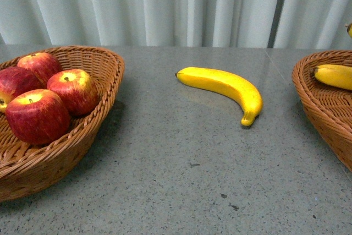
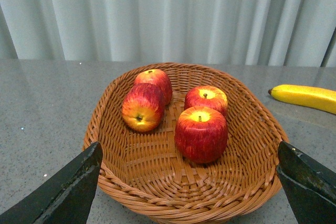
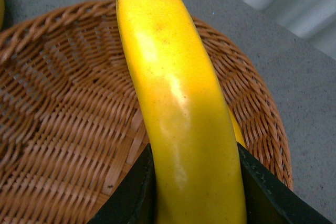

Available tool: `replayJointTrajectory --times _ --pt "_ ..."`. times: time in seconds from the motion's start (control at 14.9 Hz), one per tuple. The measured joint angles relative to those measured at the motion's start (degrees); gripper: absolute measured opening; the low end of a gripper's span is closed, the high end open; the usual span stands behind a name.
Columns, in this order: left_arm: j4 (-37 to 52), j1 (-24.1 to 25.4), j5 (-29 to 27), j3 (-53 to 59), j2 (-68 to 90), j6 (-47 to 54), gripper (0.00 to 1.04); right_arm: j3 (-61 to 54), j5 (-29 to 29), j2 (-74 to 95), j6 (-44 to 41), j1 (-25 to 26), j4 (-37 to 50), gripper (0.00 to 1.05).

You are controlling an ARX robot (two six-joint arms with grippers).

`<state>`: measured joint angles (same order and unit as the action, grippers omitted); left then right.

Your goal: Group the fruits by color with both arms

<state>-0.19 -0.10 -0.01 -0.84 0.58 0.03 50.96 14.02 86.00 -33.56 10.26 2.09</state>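
Several red apples [image 1: 36,115] lie in the wicker basket [image 1: 104,89] at the left. My left gripper [image 2: 189,148] hangs open over that basket's near rim [image 2: 184,203], its fingers [image 2: 71,182] wide apart and holding nothing. The nearest apple [image 2: 201,134] sits just beyond them. One yellow banana [image 1: 225,85] lies on the table's middle. My right gripper [image 3: 194,150] is shut on another banana [image 3: 173,93], held above the right wicker basket [image 3: 68,129]. A further banana [image 1: 334,75] rests in that basket [image 1: 316,103]. Neither arm shows in the front view.
The grey speckled tabletop [image 1: 181,180] runs between the two baskets. A pale curtain [image 1: 165,4] hangs behind the table. A small yellow tip [image 1: 349,29] shows at the front view's right edge.
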Motion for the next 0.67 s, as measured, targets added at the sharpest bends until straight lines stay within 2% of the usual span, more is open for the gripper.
replayJointTrajectory --times 0.13,0.27,0.47,0.6,0.67 --pt "0.0 0.0 0.0 0.0 0.0 0.0 0.98 -0.2 0.3 0.0 -0.9 0.3 -0.8 0.36" --pt "0.0 0.0 0.0 0.0 0.0 0.0 0.98 -0.3 0.7 -0.3 -1.4 0.4 -1.3 0.41" --pt "0.0 0.0 0.0 0.0 0.0 0.0 0.98 0.4 1.8 -3.7 -2.1 -2.2 -1.2 0.77" --pt "0.0 0.0 0.0 0.0 0.0 0.0 0.98 5.6 0.1 -3.5 1.0 -8.0 0.0 1.00" --pt "0.0 0.0 0.0 0.0 0.0 0.0 0.98 8.7 -0.8 -1.6 2.9 -12.3 1.8 0.97"
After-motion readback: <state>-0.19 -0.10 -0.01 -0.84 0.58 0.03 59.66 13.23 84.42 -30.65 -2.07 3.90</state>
